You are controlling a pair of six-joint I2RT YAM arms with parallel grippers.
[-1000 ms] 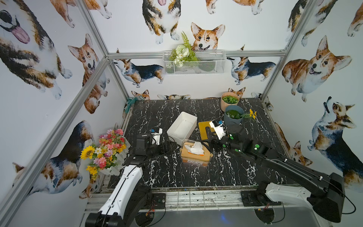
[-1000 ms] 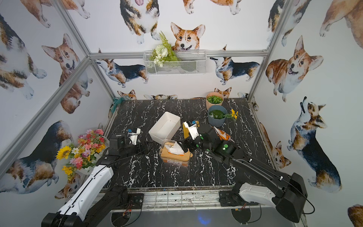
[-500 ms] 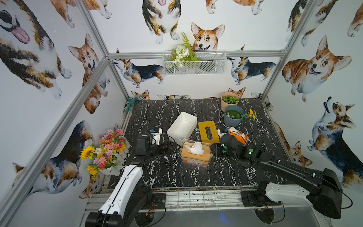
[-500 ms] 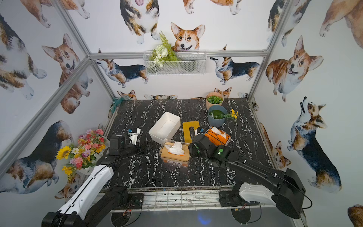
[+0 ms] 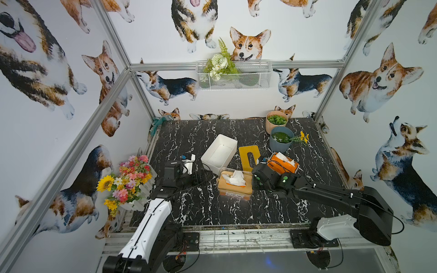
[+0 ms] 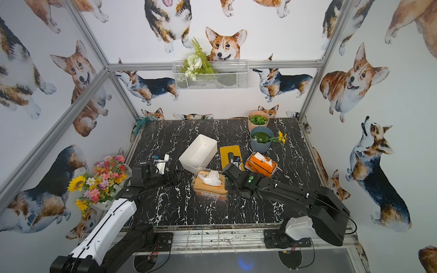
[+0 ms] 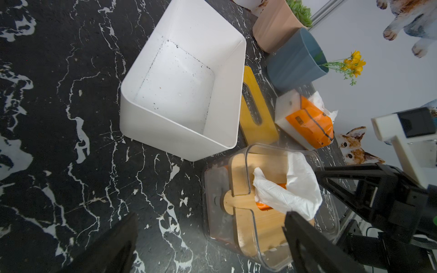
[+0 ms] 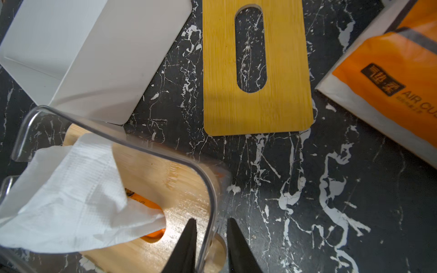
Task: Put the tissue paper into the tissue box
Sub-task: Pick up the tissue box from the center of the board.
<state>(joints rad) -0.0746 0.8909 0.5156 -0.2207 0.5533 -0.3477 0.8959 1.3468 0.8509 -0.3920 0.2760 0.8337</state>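
Observation:
A clear tissue box with a wooden slotted lid stands at the table's front middle, white tissue sticking up through the slot. An orange tissue paper pack lies to its right. My right gripper straddles the clear box's right wall. Its jaws are narrow, with a gap left outside the wall. My left gripper stands wide open at the box's left end, holding nothing. In both top views the wrists hide the fingertips.
An empty white box stands behind the clear box, and a yellow slotted lid lies flat beside it. Two plant pots stand at the back right, and a flower bouquet at the front left edge.
My right arm has swung from over the yellow lid to the clear box's right end, and its jaws have narrowed. The orange pack now lies in plain view. The left arm has not moved.

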